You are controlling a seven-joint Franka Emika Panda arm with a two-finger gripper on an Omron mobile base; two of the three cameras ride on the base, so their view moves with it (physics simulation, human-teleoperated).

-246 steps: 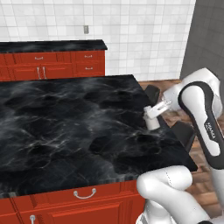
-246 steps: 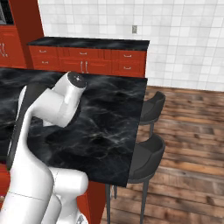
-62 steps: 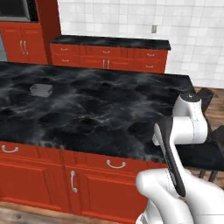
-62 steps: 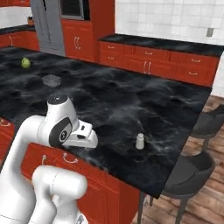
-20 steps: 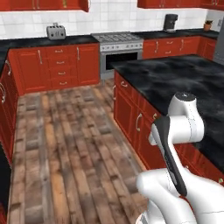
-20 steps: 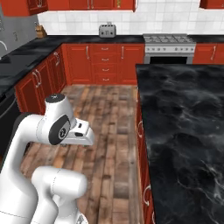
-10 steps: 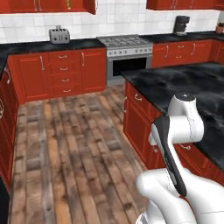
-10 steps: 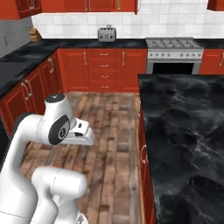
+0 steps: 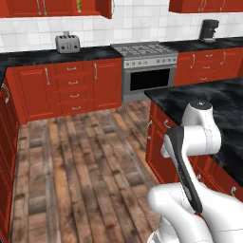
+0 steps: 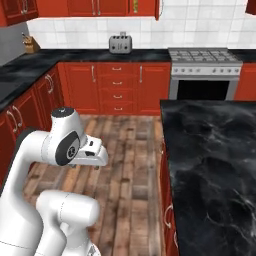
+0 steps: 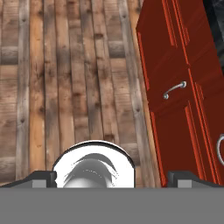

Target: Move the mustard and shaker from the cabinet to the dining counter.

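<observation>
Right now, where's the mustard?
The mustard stands in the open upper cabinet, top of the left base view, above and right of the toaster.

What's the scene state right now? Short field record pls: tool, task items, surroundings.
tool: open, nothing between its fingertips; hand view looks down at the wood floor
mustard: yellow bottle seen in the open cabinet at the top, above the toaster counter
shaker: cannot tell from these views
dining counter: black marble top to the right of the arm, red base with silver handles
toaster: on the back counter, left of the stove
coffee machine: far right back counter
</observation>
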